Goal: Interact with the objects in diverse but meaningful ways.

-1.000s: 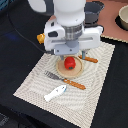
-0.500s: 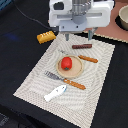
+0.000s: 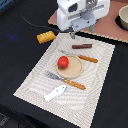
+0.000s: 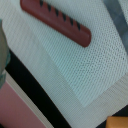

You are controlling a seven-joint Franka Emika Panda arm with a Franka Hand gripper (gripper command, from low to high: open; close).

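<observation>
On the pale mat (image 3: 95, 75) lie the tomato (image 3: 63, 62) upon its plate (image 3: 74, 70), the sausage (image 3: 82, 46) and the fish (image 3: 55, 92); the bread (image 3: 46, 36) sits on the desk (image 3: 20, 55) beside it. My hand (image 3: 73, 34) hangs over the mat's far edge near the sausage; it is wide open.

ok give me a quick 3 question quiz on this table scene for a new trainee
1. True or false: the tomato sits on the round plate.
2. Which toy lies off the placemat, on the dark table?
A. white fish
B. yellow bread block
C. brown sausage
3. Fill in: the sausage lies nearest the placemat's edge on the ___ side.

Key: 1 true; 2 B; 3 robot's
</observation>
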